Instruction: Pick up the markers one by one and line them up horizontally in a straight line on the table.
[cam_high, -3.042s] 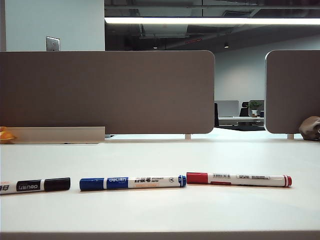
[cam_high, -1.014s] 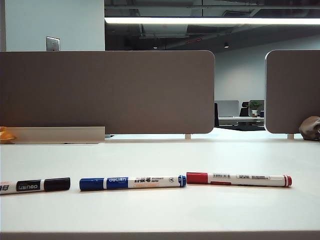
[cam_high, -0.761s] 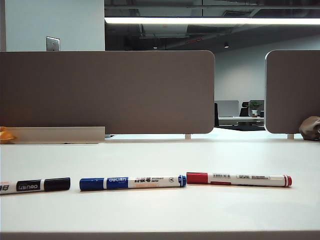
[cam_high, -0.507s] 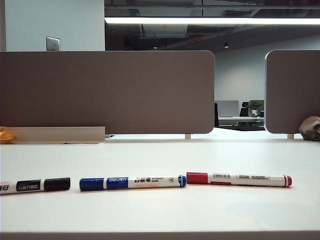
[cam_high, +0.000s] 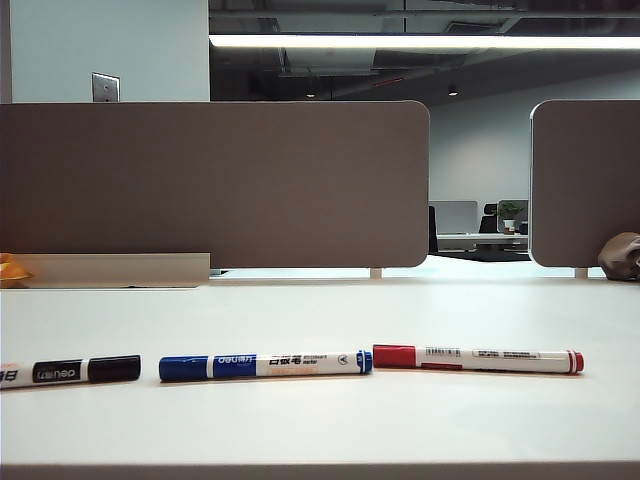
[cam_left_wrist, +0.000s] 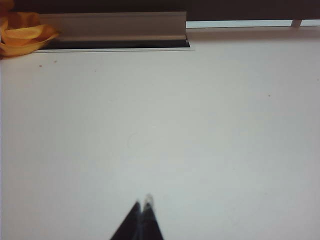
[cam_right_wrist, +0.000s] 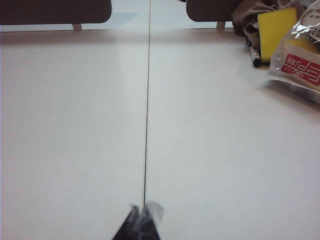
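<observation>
Three markers lie end to end in a row on the off-white table (cam_high: 320, 310) near its front edge in the exterior view. The black marker (cam_high: 70, 371) is at the far left, partly cut off by the frame. The blue marker (cam_high: 265, 364) is in the middle and the red marker (cam_high: 478, 359) is on the right. No arm shows in the exterior view. My left gripper (cam_left_wrist: 142, 204) is shut over bare table, holding nothing. My right gripper (cam_right_wrist: 142, 209) is shut above the table seam (cam_right_wrist: 147, 110), also empty. No marker of the row appears in either wrist view.
Brown-grey partition panels (cam_high: 215, 185) stand along the back of the table. An orange object (cam_left_wrist: 22, 35) lies by a metal rail (cam_left_wrist: 112, 26). A yellow sponge (cam_right_wrist: 276, 30), a plastic bag (cam_right_wrist: 300, 60) and a dark pen (cam_right_wrist: 253, 55) sit at the far side in the right wrist view.
</observation>
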